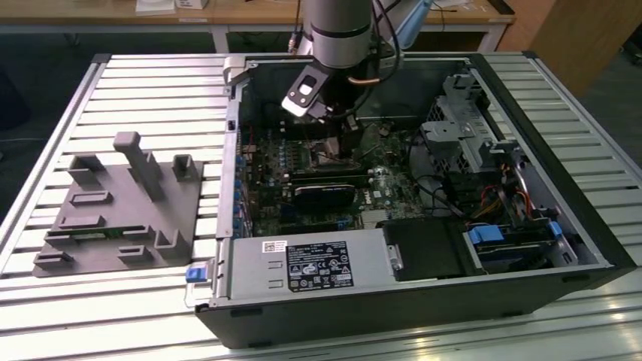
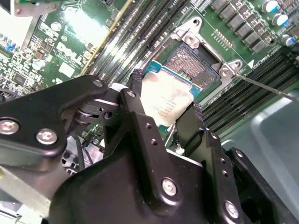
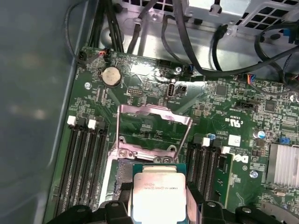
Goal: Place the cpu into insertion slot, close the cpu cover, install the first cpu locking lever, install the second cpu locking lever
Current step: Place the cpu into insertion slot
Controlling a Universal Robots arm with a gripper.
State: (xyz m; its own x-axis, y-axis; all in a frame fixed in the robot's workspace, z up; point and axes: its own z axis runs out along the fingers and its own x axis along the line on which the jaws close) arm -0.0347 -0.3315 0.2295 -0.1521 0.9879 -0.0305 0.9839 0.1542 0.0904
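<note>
My gripper [image 2: 166, 95] is shut on the cpu [image 2: 164, 101], a pale silver square chip pinched by its edges between the two black fingers [image 2: 137, 100]. In the second wrist view the insertion slot [image 2: 193, 63] lies open just beyond the chip, its dark contact field bare inside a silvery rim. The first wrist view has the cpu [image 3: 158, 190] low over the slot [image 3: 120, 171], partly covering it. The cpu cover [image 3: 153, 109] stands raised behind the slot. A thin locking lever [image 2: 266, 87] sticks out beside the socket. In the exterior view the gripper [image 1: 336, 131] is down inside the case over the board.
The open computer case [image 1: 561, 226] lies on a slatted table [image 1: 150, 90]. Long black memory slots [image 3: 86, 154] flank the socket. Cables [image 3: 205, 42] hang along the case wall, and a drive cage [image 1: 461, 120] sits on the exterior view's right. A grey fixture [image 1: 120, 203] lies outside the case.
</note>
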